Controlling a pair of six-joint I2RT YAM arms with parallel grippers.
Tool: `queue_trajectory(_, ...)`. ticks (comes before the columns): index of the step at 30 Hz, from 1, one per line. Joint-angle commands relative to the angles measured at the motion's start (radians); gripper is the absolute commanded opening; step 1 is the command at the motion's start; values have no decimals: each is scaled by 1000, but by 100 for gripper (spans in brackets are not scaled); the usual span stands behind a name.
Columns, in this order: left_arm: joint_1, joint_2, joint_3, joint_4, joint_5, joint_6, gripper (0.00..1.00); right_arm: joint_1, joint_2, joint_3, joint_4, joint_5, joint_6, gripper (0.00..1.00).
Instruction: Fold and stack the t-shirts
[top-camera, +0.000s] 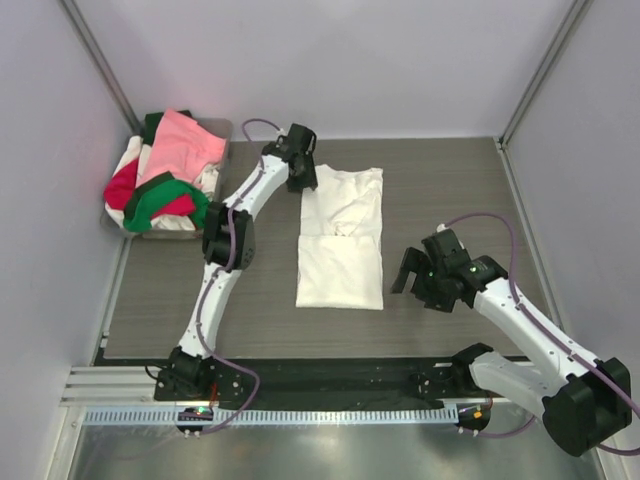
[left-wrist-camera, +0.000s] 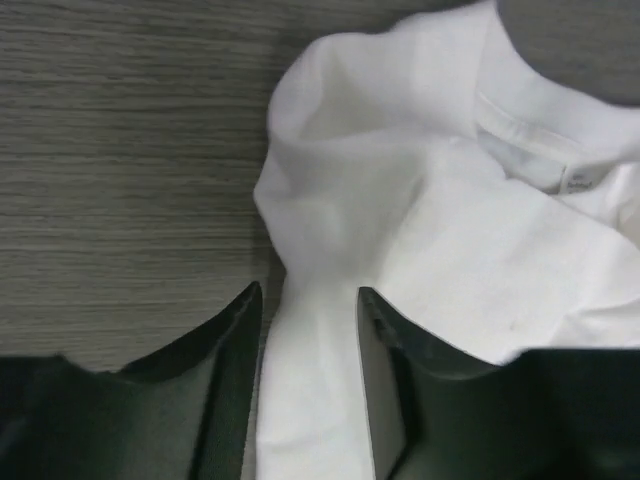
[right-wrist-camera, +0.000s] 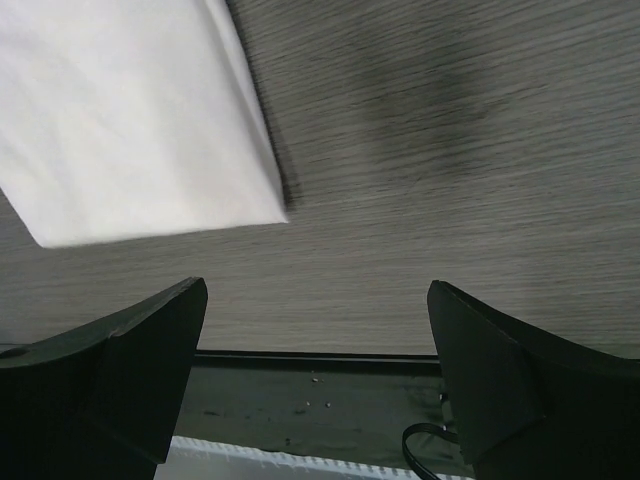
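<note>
Folding the white shirt (top-camera: 340, 240) mid-table. Left gripper (left-wrist-camera: 310, 292) straddles its far-left shoulder edge, grip unclear. Right gripper (right-wrist-camera: 315, 288) gapes empty. Next: pinch firmly, fold inward.

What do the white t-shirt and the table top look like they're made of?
White t-shirt: soft matte knit, probably cotton; it creases and drapes limply. Table top: grey wood-grain surface, possibly laminate; fine streaks, little shine.

White short-sleeved t-shirt (top-camera: 340, 240): soft matt cloth, lightly creased, stitched collar. Grey wood-grain surface (top-camera: 450, 190): matt, finely streaked. Left end effector (left-wrist-camera: 310, 320): fingers (left-wrist-camera: 225, 400) black smooth plastic, dull sheen. Silvery near-edge plate (top-camera: 330, 455): brushed metal, faint gloss.
</note>
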Motion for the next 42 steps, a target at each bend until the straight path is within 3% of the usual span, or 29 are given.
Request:
queue_trajectory(1, 15, 79, 271, -296, 80, 48, 49, 2, -8, 14, 50, -47, 2, 98)
queue_trajectory(4, 16, -100, 46, -184, 91, 21, 65, 3, -27, 7, 58, -41, 10, 98)
queue_trajectory(5, 15, -172, -131, -135, 91, 16, 70, 3, -30, -10, 64, -47, 12, 98)
queue_trajectory(7, 16, -333, -253, -64, 62, 7, 72, 3, -33, -35, 104, -64, 15, 98)
queue_trajectory(13, 21, -680, -647, -8, 86, -24, 66, 6, -38, -177, 347, -209, 77, 92)
queue_trajectory(17, 19, -853, -971, 101, 195, -58, 63, 12, -5, -262, 496, -251, 122, 84)
queue_trajectory(22, 19, -1010, -1246, 195, 252, -104, 61, 37, 100, -311, 647, -276, 136, 72)
queue_trajectory(25, 18, -1064, -1335, 261, 301, -159, 60, 48, 169, -328, 703, -262, 131, 63)
queue_trajectory(30, 12, -1102, -1542, 489, 432, -239, 60, 57, 261, -346, 759, -245, 117, 30)
queue_trajectory(33, -1, -1099, -1605, 561, 476, -266, 62, 57, 280, -358, 768, -233, 111, 19)
queue_trajectory(42, -60, -1084, -1702, 672, 445, -317, 58, 60, 301, -392, 796, -233, 110, 13)
